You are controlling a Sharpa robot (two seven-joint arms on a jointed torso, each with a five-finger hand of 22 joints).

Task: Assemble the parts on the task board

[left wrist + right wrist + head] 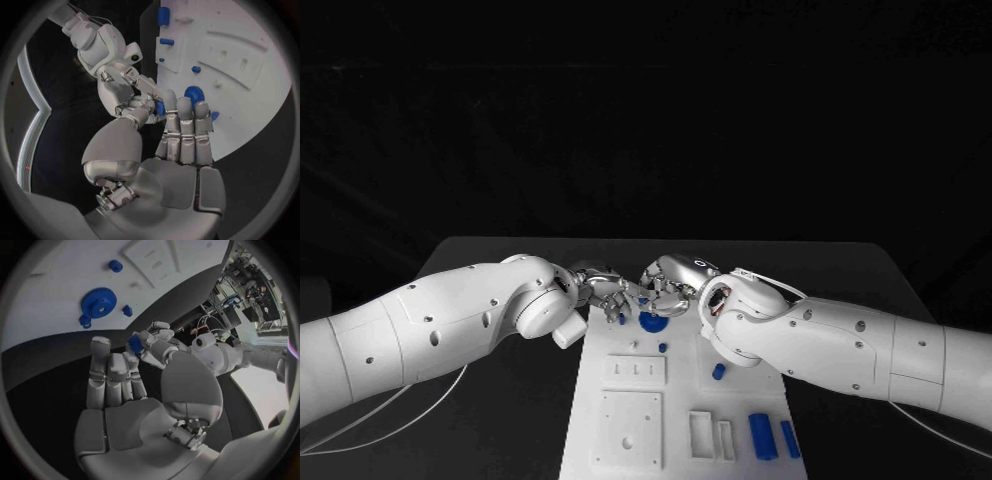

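Observation:
The white task board [635,400] lies lengthwise on the black table. My left hand [606,289] and right hand [671,284] meet fingertip to fingertip over its far end. Between them is a small blue part [642,298], pinched by the thumb and fingers of my right hand. In the left wrist view this blue part [160,108] sits between my left thumb and my left fingers [181,125], with the right hand [122,92] holding it. In the right wrist view the blue part [134,343] sits above my right fingers [112,370]. A blue gear [651,322] lies flat on the board just below the hands.
More blue parts lie on the board: a tiny one [662,347], a short peg [718,371], and two longer pieces [762,435] [790,438] at the near right. Raised white blocks [635,368] [629,428] take up the board's near left. Black table flanks the board.

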